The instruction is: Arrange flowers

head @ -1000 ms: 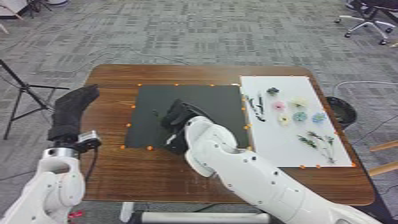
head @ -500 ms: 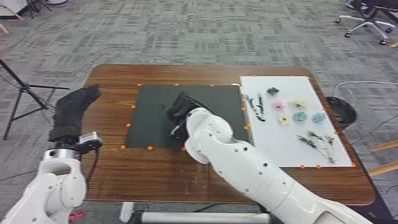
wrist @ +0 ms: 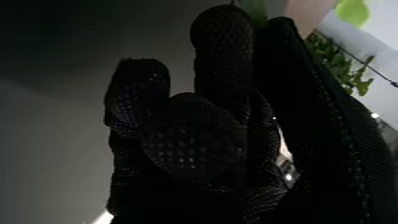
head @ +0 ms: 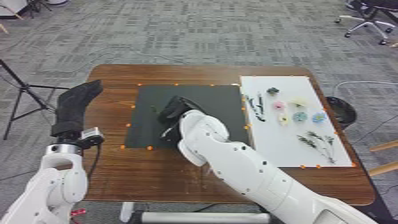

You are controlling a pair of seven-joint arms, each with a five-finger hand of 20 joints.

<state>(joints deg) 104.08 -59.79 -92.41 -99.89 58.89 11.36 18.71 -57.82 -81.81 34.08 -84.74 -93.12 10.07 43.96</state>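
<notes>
Flowers [head: 299, 117] on board [head: 277, 142], right hand [head: 180, 106] over mat [head: 213, 93]

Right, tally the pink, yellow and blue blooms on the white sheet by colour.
Pink bloom: 1
Yellow blooms: 2
Blue blooms: 2
Total on the white sheet, those colours only: 5

2 white, rounded arms [head: 238, 162] carry small dark screws. A silvery ring [head: 62, 149] bands the left arm [head: 58, 186]; the gloves [head: 76, 106] are black
</notes>
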